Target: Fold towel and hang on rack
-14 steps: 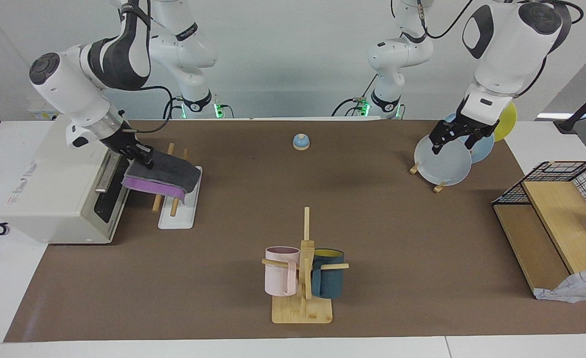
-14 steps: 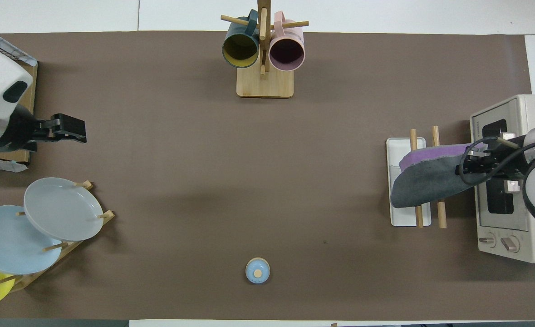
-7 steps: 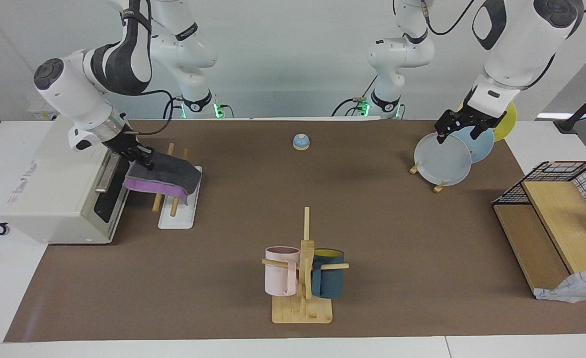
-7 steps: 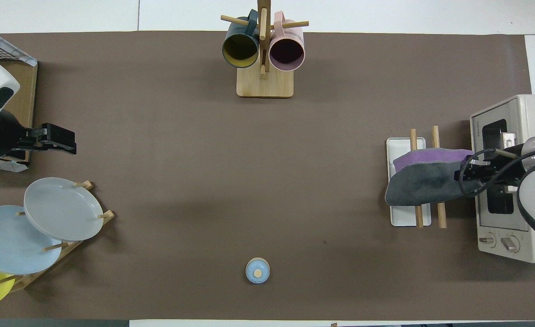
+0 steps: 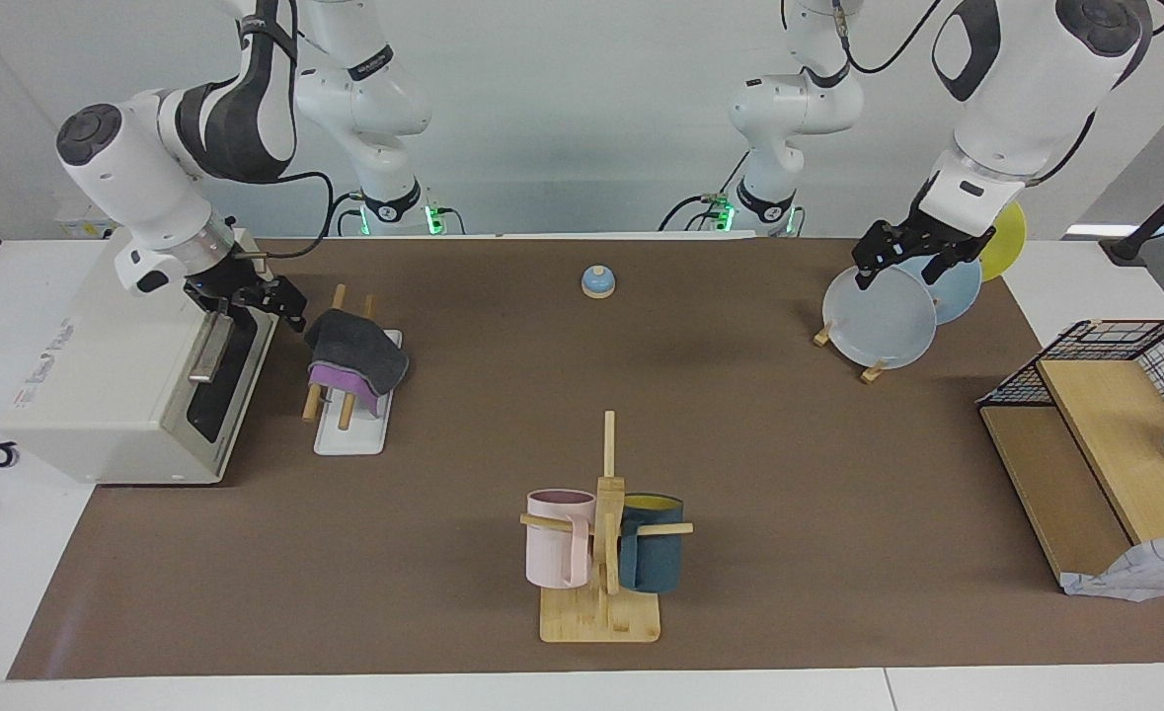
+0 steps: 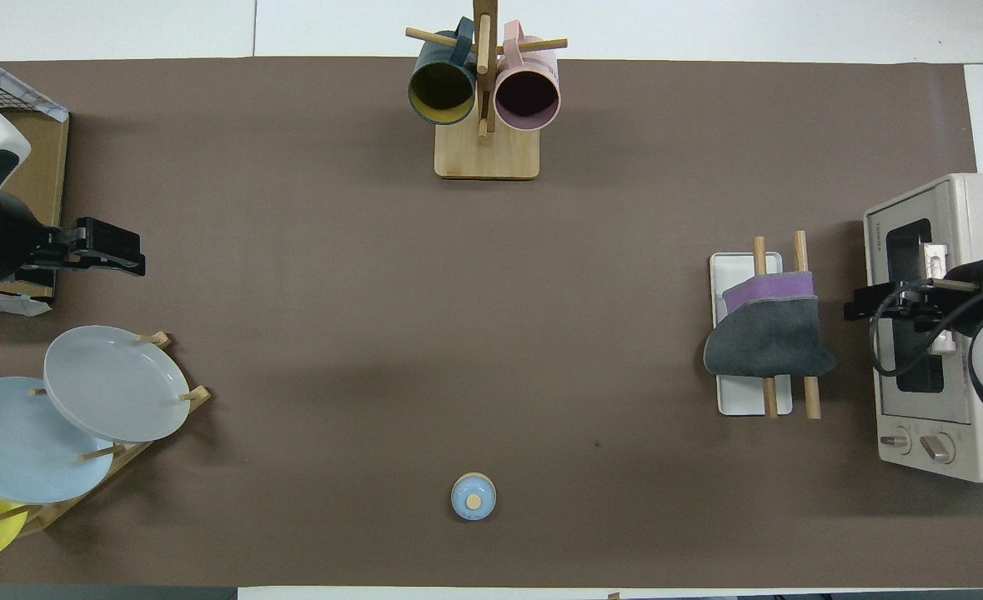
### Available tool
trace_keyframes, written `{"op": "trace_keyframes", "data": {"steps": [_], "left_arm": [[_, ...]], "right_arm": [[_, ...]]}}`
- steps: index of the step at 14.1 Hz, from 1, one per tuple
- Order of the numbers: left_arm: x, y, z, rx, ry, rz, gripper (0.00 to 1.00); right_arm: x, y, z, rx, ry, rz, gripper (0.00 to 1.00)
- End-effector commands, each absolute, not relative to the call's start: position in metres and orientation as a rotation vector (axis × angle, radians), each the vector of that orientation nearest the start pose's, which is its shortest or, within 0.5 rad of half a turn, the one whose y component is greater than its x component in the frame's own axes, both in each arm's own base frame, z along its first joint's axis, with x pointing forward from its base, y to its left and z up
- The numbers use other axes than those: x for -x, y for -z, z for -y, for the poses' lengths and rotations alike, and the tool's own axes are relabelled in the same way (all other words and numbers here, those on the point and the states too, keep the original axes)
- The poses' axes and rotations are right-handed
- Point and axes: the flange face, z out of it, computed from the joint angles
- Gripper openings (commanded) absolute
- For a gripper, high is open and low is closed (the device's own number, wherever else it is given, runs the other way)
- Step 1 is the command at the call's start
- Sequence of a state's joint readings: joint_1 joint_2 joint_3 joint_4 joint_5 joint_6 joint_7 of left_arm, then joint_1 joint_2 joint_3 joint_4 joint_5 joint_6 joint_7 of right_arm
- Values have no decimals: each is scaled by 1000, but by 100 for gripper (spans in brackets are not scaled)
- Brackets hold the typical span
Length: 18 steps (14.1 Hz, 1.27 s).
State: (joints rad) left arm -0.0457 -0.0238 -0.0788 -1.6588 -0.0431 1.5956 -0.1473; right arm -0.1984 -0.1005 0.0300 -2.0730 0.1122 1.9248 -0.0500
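The towel (image 5: 356,354), dark grey outside with a purple face showing at one edge, lies folded and draped over the two wooden rods of the rack (image 5: 349,434). From overhead, the towel (image 6: 770,337) covers the middle of the rack (image 6: 739,400) and the rod ends stick out. My right gripper (image 5: 288,306) is open and holds nothing. It hangs between the towel and the toaster oven, a small gap from the cloth, and shows in the overhead view too (image 6: 851,304). My left gripper (image 5: 902,269) waits open in the air by the plate stand, over the mat (image 6: 128,254).
A white toaster oven (image 5: 117,375) stands right beside the rack at the right arm's end. A bamboo mug tree (image 5: 601,553) with two mugs is at the table's edge farthest from the robots. A small blue bell (image 5: 597,281), a plate stand (image 5: 883,316) and a wooden shelf (image 5: 1085,444) are also here.
My right gripper opened, let go of the towel and drew back toward the toaster oven. The towel dropped and settled over the rods. The left gripper shifted slightly.
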Motion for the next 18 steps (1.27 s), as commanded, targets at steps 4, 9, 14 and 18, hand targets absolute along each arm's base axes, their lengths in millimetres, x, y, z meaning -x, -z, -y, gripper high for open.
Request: {"op": "trace_keyframes", "data": {"steps": [4,9,14,18], "left_arm": [[-539,-610,73,3193,-43,13,100],[-540,-610,73,3184,-43,7,100],[-539,-610,73,3179,-47,9,100],[-539,-610,72,3153,-42,1,100]], "right_arm": [[-529,-558,72,3078,-28,-144,100],[-552,-621,64,3117,-148,-87,100],[-559,-609,36,3169,-155,-73,100],[-557,-598,39,3168,-162,-86,100]]}}
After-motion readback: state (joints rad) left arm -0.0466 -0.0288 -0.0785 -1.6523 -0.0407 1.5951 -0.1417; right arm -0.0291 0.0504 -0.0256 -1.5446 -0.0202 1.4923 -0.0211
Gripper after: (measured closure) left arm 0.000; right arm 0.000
